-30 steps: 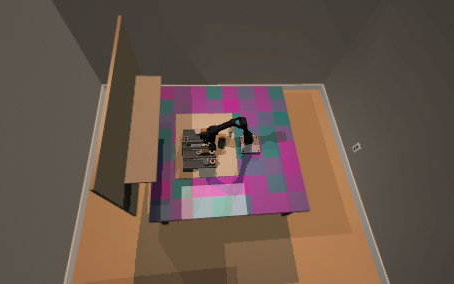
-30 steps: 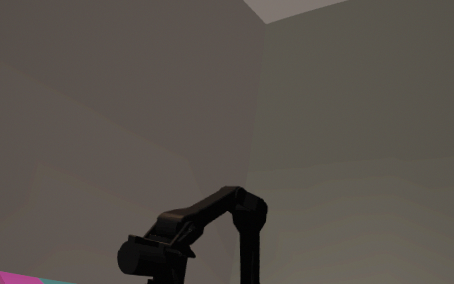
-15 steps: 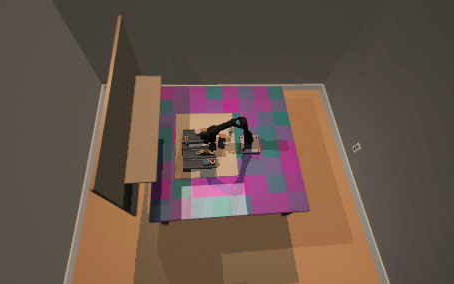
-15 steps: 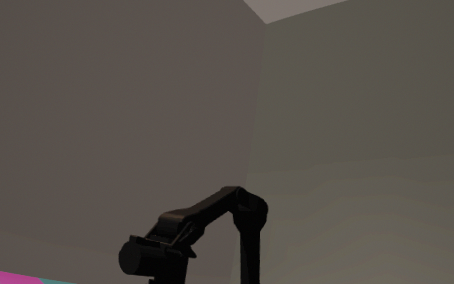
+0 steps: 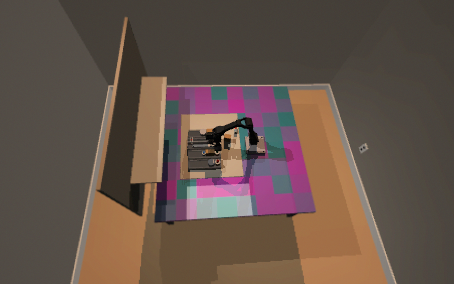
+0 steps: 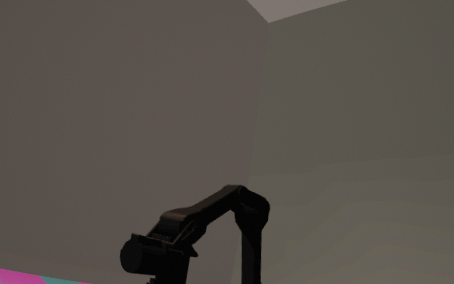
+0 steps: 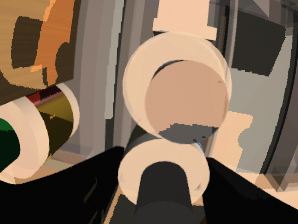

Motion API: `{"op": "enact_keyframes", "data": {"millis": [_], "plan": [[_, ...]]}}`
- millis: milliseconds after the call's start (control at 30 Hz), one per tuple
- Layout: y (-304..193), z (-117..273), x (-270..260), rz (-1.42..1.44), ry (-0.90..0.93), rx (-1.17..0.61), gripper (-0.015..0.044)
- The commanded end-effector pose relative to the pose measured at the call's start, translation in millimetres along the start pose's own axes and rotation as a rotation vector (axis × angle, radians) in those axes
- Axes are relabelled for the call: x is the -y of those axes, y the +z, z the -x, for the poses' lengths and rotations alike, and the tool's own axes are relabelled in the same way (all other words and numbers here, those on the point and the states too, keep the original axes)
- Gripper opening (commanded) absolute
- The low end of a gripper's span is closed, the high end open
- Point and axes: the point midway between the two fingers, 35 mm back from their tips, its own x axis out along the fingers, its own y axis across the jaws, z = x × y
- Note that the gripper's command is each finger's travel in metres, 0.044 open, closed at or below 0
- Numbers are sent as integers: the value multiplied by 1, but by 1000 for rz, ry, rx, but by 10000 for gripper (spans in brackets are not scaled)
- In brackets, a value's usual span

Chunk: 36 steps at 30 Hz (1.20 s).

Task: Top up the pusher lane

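My gripper (image 7: 164, 161) (image 5: 217, 146) is shut on a jar with a cream ring top and dark centre (image 7: 129, 176), seen from above between the black fingers in the wrist view. Just ahead of it is the lane jar, with a broad round cream top (image 7: 136, 82); its top overlaps the held jar's rim in this view, and I cannot tell if they touch. A pale block-like part (image 7: 183, 15), perhaps the pusher, is directly behind the lane jar. The lane floor, the front stop and the held jar's base are hidden. The exterior view shows only the upper arm.
To the left in the wrist view are a green, white and olive jar (image 7: 57, 117) and a large brown and orange item (image 7: 57, 30). See-through lane walls run along both sides. The dark lane rack (image 5: 195, 163) holds other jars in the top view, with a tall panel (image 5: 120, 120) farther left.
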Motion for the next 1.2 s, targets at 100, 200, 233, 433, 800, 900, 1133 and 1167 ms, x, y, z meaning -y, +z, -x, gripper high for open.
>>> {"op": "enact_keyframes", "data": {"millis": [100, 200, 233, 433, 800, 900, 1133, 1167], "plan": [[-2, 0, 0, 2, 1, 6, 0], [-2, 0, 0, 2, 1, 6, 0], [-2, 0, 0, 2, 1, 6, 0], [-2, 0, 0, 2, 1, 6, 0], [-1, 0, 0, 2, 1, 7, 262], [-1, 0, 0, 2, 1, 7, 287], [-1, 17, 0, 2, 1, 7, 287], [-1, 19, 0, 2, 1, 7, 287]]}}
